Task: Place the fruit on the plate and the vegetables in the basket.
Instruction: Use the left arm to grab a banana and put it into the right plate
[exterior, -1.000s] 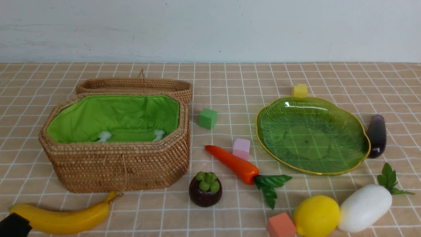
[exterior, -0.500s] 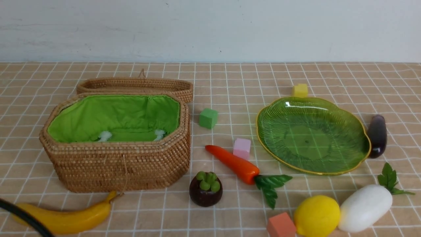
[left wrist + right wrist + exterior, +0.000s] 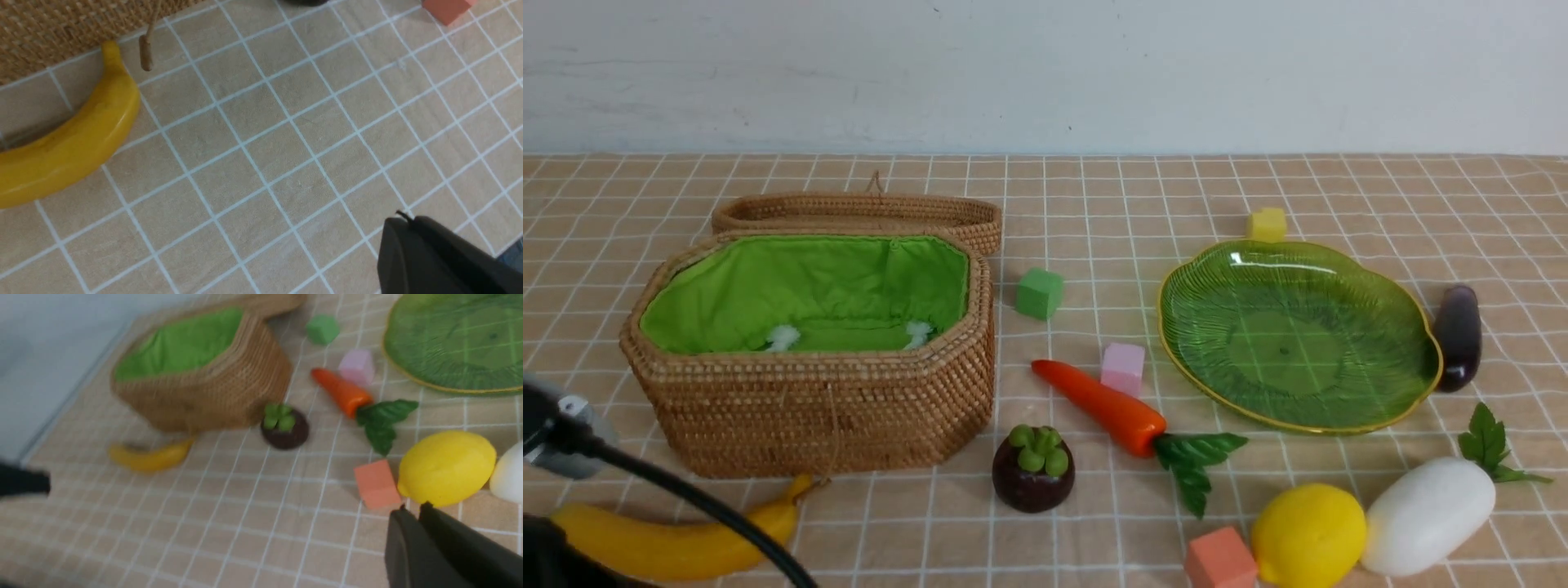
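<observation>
At lower left, the banana point(image 3: 670, 543) lies before the basket point(image 3: 809, 416); the left hand point(image 3: 404, 218) is closed, empty, the right hand point(image 3: 414, 510) narrow, empty.

Basket point(image 3: 809, 416) left — plate point(image 3: 1298, 351) right, carrot point(image 3: 1103, 407) between — banana point(image 3: 678, 543) before the basket

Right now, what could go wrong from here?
1. The black cable crosses in front of the yellow toy banana in the front view; it might snag or block the view during a pick.
2. The oval yellow lemon sits against the white toy radish and beside the salmon foam cube, so grasping it could nudge either.
3. The dark-purple eggplant lies by the green glass dish's rim; jaws could knock the dish.
</observation>
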